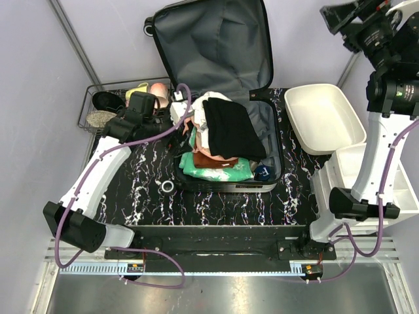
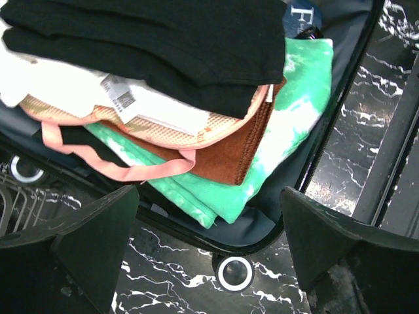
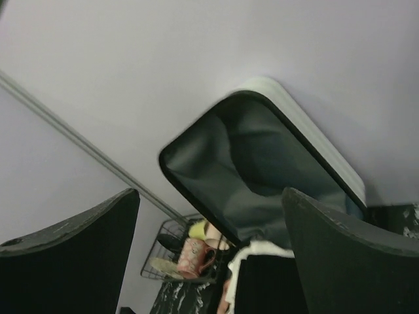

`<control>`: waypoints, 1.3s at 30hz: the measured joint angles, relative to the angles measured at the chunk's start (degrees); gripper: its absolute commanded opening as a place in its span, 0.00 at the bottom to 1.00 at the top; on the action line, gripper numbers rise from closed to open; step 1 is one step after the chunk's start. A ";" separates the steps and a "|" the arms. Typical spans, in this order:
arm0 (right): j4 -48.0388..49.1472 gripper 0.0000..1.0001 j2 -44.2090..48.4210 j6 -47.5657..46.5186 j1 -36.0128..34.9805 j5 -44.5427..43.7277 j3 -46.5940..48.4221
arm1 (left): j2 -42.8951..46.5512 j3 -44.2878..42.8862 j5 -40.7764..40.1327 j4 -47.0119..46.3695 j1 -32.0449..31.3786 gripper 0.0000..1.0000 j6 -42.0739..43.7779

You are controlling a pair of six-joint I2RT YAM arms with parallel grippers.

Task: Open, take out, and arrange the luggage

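The luggage (image 1: 273, 171) lies open on the black marbled table, its grey-lined lid (image 1: 216, 39) standing up against the back wall. The base holds a stack of folded clothes: a black garment (image 1: 229, 127) on top, white, pink-trimmed and brown pieces under it, and green tie-dye cloth (image 2: 288, 118) at the bottom. My left gripper (image 1: 178, 103) hovers open over the luggage's left rim, holding nothing. In the left wrist view this gripper (image 2: 209, 196) spans the rim and a white-ringed wheel (image 2: 234, 273). My right gripper (image 3: 211, 193) is raised high at the right, open and empty, facing the lid (image 3: 262, 157).
A black wire basket (image 1: 88, 108) with dishes and a pink mug (image 3: 193, 256) stands at the table's back left. White plastic bins (image 1: 324, 114) sit to the right of the luggage. The right arm's base column (image 1: 376, 163) rises beside them.
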State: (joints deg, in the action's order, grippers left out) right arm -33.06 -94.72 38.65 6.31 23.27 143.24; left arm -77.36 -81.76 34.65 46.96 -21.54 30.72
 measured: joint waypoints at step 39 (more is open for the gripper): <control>-5.66 0.92 22.40 -74.86 -23.65 6.56 -75.23 | -3.63 -3.69 10.54 -2.27 4.83 0.82 -8.98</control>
State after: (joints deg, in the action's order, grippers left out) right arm -38.72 -72.31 -36.21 -17.34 29.82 68.01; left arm -80.99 -85.45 45.19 44.69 -16.71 21.74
